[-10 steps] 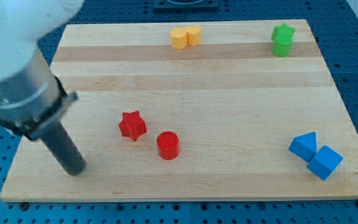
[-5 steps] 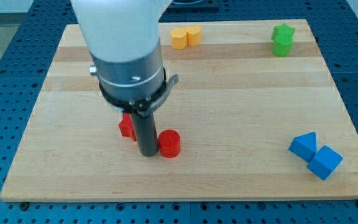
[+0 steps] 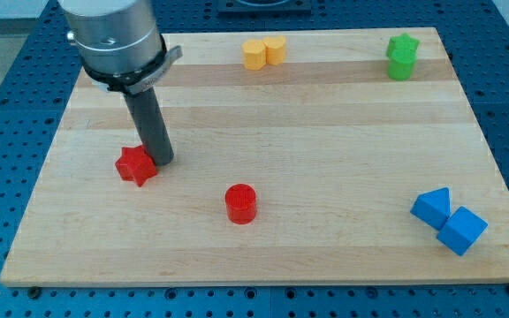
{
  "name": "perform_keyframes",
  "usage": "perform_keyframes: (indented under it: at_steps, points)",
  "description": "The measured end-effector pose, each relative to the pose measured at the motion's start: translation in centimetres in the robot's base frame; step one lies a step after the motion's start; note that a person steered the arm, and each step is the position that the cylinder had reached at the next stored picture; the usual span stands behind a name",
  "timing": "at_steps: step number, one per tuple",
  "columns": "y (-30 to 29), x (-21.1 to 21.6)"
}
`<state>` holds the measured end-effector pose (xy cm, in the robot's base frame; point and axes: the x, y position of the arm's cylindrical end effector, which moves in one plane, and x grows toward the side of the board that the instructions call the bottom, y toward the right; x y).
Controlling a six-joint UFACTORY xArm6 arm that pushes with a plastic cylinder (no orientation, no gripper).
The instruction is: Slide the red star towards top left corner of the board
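Observation:
The red star [image 3: 136,165] lies on the wooden board [image 3: 325,132] in its left part, a little below mid-height. My tip [image 3: 162,161] rests on the board right against the star's right side. The dark rod rises from there up and to the left into the arm's grey body at the view's top left. The board's top left corner lies above and left of the star, partly behind the arm.
A red cylinder [image 3: 239,203] stands right of and below the star. Two yellow blocks [image 3: 263,51] sit at the top centre. Two green blocks [image 3: 402,56] sit at the top right. Two blue blocks [image 3: 448,221] lie at the bottom right.
My tip swept from the board's lower left to the star's right side, then pushed the star left and slightly up. The red cylinder has stayed in place.

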<state>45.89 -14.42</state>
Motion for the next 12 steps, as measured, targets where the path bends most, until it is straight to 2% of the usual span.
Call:
perform_keyframes:
  at_steps: [2,3,4,6,7,9,10,11,12]
  points:
    - [4.4,3.5]
    - [2.1,5.8]
    - [-2.4,5.8]
    - [-4.2,5.3]
    - [-3.9,1.5]
    - [-3.3,-10.9]
    - [-3.3,-14.9]
    - [-5.8,-11.5]
    - [-9.6,-5.5]
